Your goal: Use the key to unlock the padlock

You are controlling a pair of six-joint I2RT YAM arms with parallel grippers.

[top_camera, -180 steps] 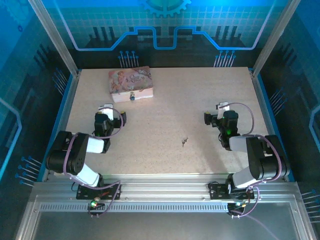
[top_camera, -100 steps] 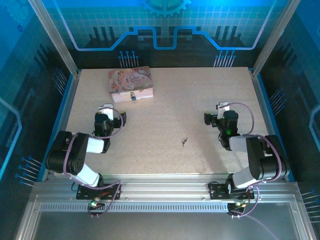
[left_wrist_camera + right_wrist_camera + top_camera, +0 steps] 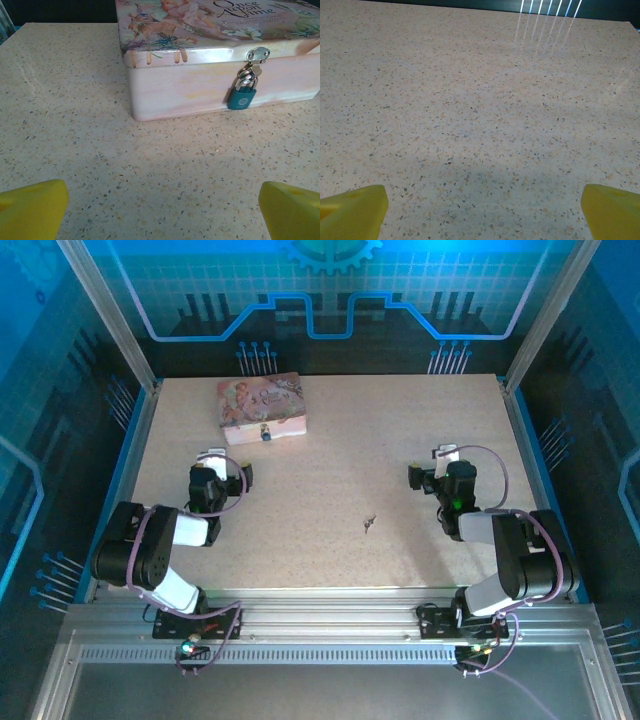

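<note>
padlock [image 3: 243,98] on pink box [image 3: 185,92], well ahead of left fingers [image 3: 35,207] (spread wide)

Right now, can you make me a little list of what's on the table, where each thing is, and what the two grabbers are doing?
box: pink, lid down, far left part of the table
padlock: blue, hanging from the latch on the box's front
key: lying on the table near the middle, nothing touching it
left gripper: open, holding nothing, facing the padlock
right gripper: open, holding nothing, above bare table
</note>
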